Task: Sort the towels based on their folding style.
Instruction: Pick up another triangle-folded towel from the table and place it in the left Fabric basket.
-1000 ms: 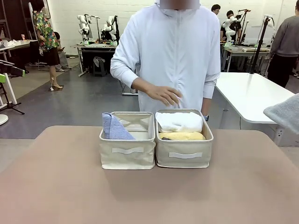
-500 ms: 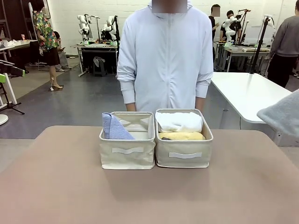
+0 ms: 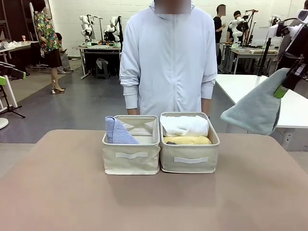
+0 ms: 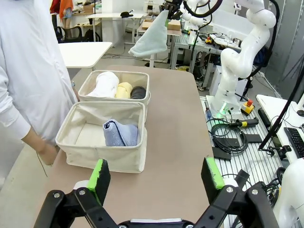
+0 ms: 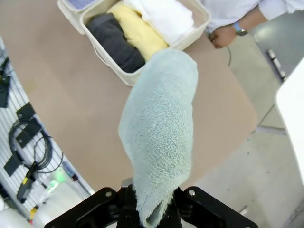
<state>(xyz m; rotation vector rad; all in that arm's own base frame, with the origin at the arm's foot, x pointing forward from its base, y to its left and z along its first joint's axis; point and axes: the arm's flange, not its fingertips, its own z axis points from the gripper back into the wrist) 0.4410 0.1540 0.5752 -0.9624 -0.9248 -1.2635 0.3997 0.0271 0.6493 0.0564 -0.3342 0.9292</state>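
High beside table (image 3: 57, 192), at right edge: clamped grey-green towel (image 3: 255, 108) in closed right gripper (image 3: 284, 86), hung below and left of it. Spread left gripper (image 4: 156, 173) wide at left, gripped nothing.

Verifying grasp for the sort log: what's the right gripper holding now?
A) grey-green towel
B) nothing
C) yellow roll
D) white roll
A: the right gripper is shut on the grey-green towel, while the yellow roll and the white roll lie in a basket.
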